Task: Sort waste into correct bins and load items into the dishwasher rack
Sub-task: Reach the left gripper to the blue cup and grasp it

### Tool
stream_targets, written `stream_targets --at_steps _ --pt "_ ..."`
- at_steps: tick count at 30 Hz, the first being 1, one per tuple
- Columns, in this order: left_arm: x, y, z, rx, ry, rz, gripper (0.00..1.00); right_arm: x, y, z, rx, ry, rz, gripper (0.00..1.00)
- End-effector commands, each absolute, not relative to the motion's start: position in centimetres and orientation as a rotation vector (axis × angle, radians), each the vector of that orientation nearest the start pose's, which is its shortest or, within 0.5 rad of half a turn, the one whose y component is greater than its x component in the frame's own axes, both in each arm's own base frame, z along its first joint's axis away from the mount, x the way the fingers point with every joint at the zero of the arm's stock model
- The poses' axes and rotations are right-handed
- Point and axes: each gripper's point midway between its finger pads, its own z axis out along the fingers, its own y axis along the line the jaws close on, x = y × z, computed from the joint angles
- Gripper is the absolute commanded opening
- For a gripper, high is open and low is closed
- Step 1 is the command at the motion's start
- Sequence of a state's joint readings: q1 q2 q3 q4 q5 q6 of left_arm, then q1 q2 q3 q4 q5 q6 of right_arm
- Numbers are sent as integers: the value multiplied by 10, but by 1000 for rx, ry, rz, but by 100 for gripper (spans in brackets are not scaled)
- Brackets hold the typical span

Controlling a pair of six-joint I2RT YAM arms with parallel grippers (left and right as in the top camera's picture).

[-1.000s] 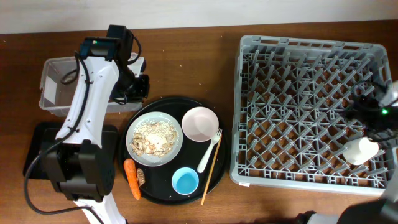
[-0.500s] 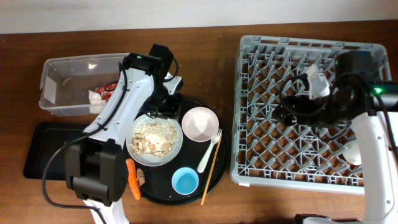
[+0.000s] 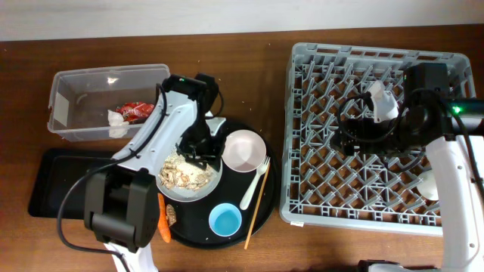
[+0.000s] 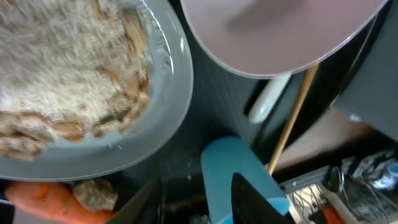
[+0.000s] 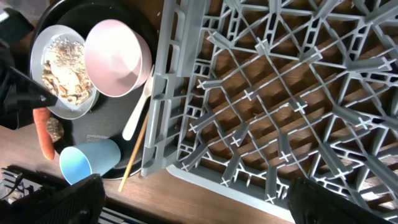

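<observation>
Currently the clear tub (image 3: 72, 83) is holding the crumpled red wrapper (image 3: 136, 111) and the white tissue (image 3: 116, 121), which are lying against each other at its near right end. The shallow black tray (image 3: 53, 181) is sitting just in front of it, partly under the left arm. The round black tray (image 3: 198, 223) is carrying the white plate (image 4: 174, 93), heaped with beige grainy scraps (image 4: 56, 68), along with the pink bowl (image 3: 243, 149), the light-blue cup (image 3: 225, 220), the white fork (image 3: 255, 185) and the chopsticks (image 3: 257, 205). The carrot (image 3: 161, 219) and the brown scrap (image 3: 172, 215) are lying side by side at its left rim. The left gripper (image 4: 198, 182) is hovering over the plate's far right edge, fingers a little apart and gripping nothing. The right gripper (image 5: 196, 183) is hanging over the grey rack (image 3: 378, 75), fingers spread wide and likewise holding nothing. The rack is holding the white cup (image 3: 427, 185) near its front right corner (partly hidden by the right arm).
</observation>
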State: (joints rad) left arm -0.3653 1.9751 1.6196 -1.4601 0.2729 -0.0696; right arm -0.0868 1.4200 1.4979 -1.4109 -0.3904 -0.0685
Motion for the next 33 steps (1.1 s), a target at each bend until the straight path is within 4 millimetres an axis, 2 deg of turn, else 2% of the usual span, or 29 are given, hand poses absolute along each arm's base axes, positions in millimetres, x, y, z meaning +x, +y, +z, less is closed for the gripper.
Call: stream_targets --at_steps 1,3,6,10,13,16,19,22,26,28,33 --pt "259 -157 100 463 3468 -391 35 278 41 228 -65 2830 507 97" --pt "250 -159 103 500 3487 -380 34 278 38 226 -60 2840 477 97" --pt "245 -165 112 531 3462 -353 28 274 32 224 -51 2864 432 97" --pt "247 -142 136 414 3372 -68 27 273 29 222 -47 2874 405 98" --pt "242 -136 160 375 3288 -78 28 273 29 222 -47 2874 405 98" --pt "229 -130 169 362 3219 -115 28 273 29 222 -47 2874 405 98" --pt "217 -127 158 336 3167 -165 28 273 29 222 -47 2875 405 98" --pt "202 -131 136 333 3172 -256 33 272 29 222 -46 2877 406 98" --pt "182 -141 89 329 3234 -410 31 271 29 222 -45 2881 407 98" --pt "174 -151 79 329 3239 -524 31 271 29 222 -45 2884 408 98" --pt "172 -151 72 328 3238 -541 31 271 29 222 -45 2883 408 98"
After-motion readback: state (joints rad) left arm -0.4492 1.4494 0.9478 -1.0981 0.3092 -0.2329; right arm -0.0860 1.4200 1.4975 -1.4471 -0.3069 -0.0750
